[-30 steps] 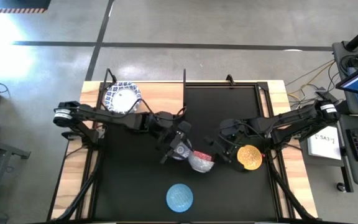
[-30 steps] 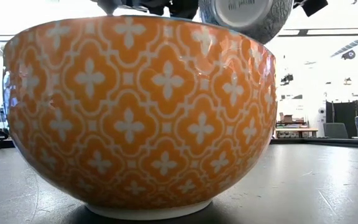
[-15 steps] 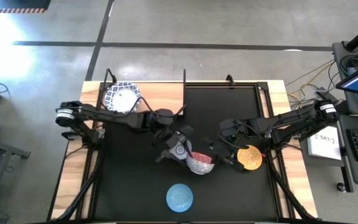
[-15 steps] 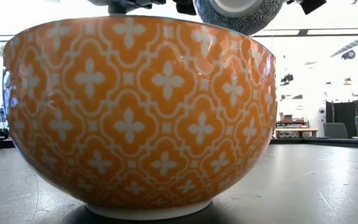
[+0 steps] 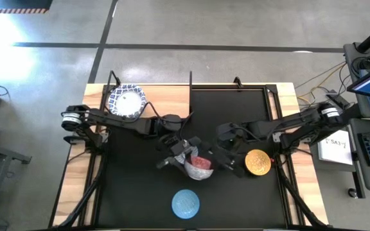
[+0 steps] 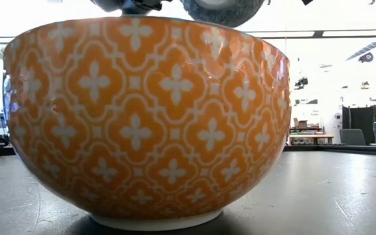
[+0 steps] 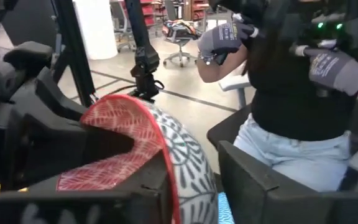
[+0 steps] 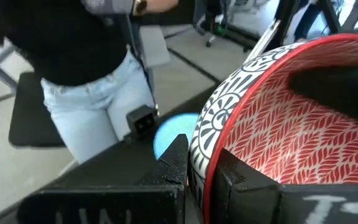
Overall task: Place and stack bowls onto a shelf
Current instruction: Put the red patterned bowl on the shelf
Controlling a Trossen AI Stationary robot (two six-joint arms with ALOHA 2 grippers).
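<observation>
On the bench [image 5: 140, 192], four bowls: one red bowl [image 5: 198, 165] mid-mat, pinched at its rim by both the left hand [image 5: 180, 154] and right hand [image 5: 218, 154]; one yellow bowl [image 5: 257, 162], one light-blue bowl [image 5: 185, 203], one white bowl [image 5: 126, 101] on the shelf [image 5: 166, 102].

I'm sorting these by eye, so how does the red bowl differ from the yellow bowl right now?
The red bowl is off the mat, tilted, gripped at its rim by both the left gripper and the right gripper; the yellow bowl sits upright on the mat, untouched. The red bowl has a leaf-patterned inside; the yellow bowl has white crosses outside. Both are round.
</observation>
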